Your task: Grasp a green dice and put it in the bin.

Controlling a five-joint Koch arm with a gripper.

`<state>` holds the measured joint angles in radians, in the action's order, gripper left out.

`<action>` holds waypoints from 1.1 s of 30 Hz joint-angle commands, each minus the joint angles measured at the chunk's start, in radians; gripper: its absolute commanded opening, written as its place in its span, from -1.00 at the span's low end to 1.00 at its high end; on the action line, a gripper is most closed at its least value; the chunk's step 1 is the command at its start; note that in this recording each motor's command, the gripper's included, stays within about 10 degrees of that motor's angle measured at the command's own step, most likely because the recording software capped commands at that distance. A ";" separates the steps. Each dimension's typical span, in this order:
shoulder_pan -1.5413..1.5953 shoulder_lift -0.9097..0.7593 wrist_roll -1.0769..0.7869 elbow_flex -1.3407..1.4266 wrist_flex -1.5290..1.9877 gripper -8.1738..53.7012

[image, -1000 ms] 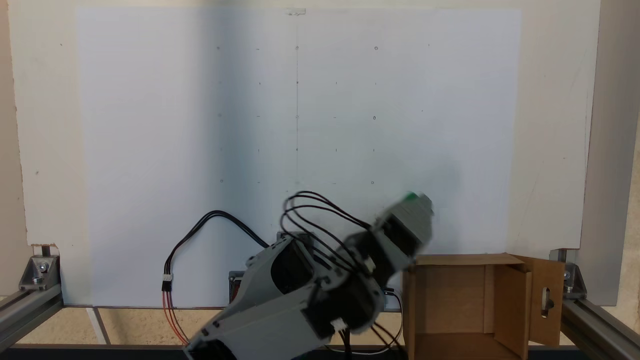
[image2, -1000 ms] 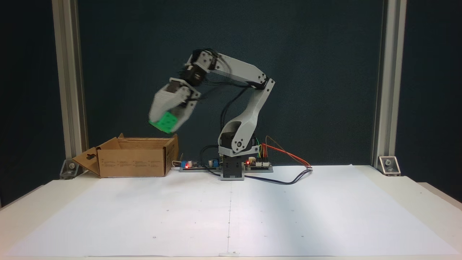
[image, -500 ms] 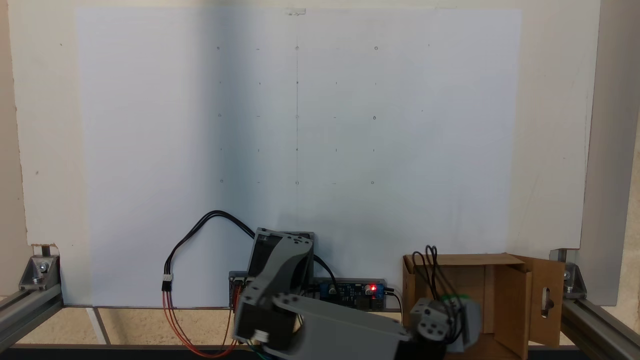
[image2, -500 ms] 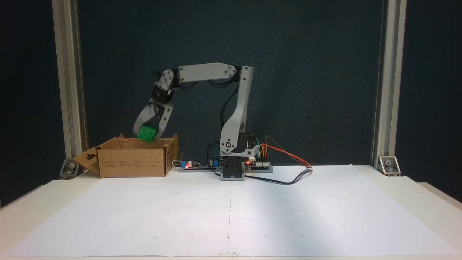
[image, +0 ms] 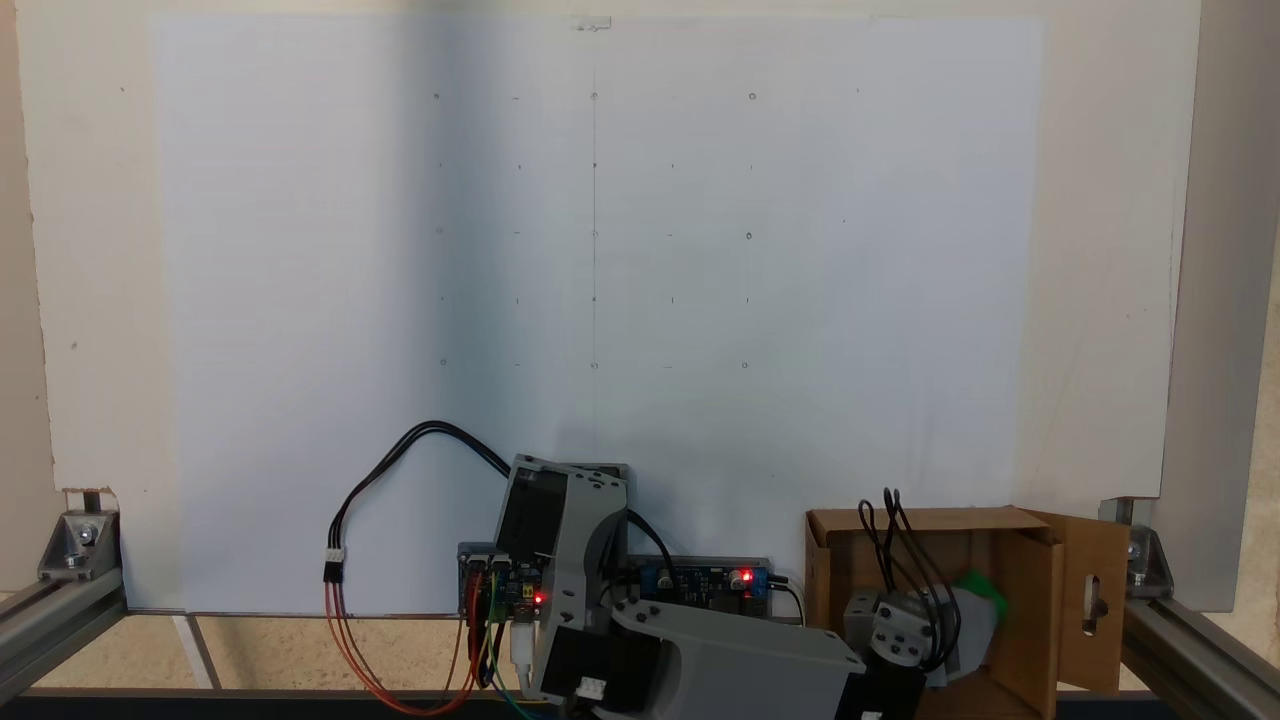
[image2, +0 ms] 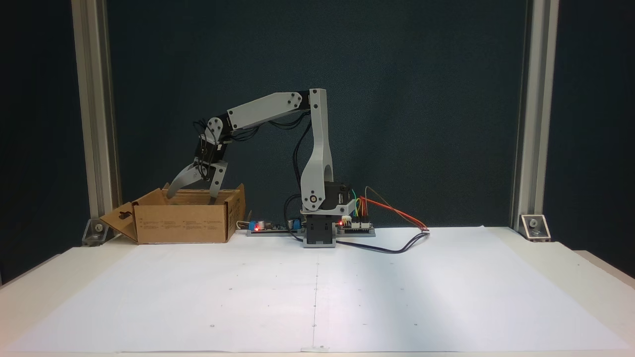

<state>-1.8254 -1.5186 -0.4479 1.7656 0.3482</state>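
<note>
Small bright green plastic dice [image: 979, 588] with rounded edges: down inside the brown corrugated cardboard bin [image: 905, 522], a green patch just beside the grey jaw, towards the side with the keyhole-slotted flap [image: 1094, 601]. Half a second back, clamped between the jaws just above the rim; now gone from between them. Hard to tell whether already resting on the bin floor or still dropping.

Grey plastic gripper [image2: 191, 198]: partly open, holding nothing, tips dipped just below the top edge of the bin in the side-on fixed view. A second back, well above the box and off to its side, shut on the cube; since then swung over and lowered.

Judged from this: release made, put-in step as good as done. Left to do, probably, only lifting clear without catching a flap or the cardboard wall on a parted jaw.

Farther out: grey arm [image2: 317, 148] bent over from its base, a board with a red light [image2: 258, 226] beside it, white paper sheet [image2: 317, 297] across the table.
</note>
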 commanded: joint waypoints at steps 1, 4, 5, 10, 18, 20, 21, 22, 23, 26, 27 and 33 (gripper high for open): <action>-0.008 -0.058 0.091 -0.067 -0.032 0.59; 0.034 -0.196 0.228 -0.077 -0.031 0.58; 0.060 -0.247 0.271 -0.077 -0.029 0.58; 0.324 -0.459 0.477 -0.075 -0.020 0.59; 0.900 -0.588 0.523 -0.071 -0.023 0.69; 1.040 -0.607 0.523 -0.063 -0.023 0.69; 1.113 -0.623 0.523 -0.051 -0.023 0.69; 1.185 -0.641 0.525 -0.035 -0.025 0.69; 1.258 -0.652 0.525 -0.028 -0.025 0.69; 1.474 -0.695 0.525 0.005 -0.026 0.69; 1.546 -0.707 0.525 0.020 -0.026 0.68; 1.974 -0.773 0.525 0.104 -0.046 0.69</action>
<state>0.0568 -2.2442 0.0353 1.8868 0.3451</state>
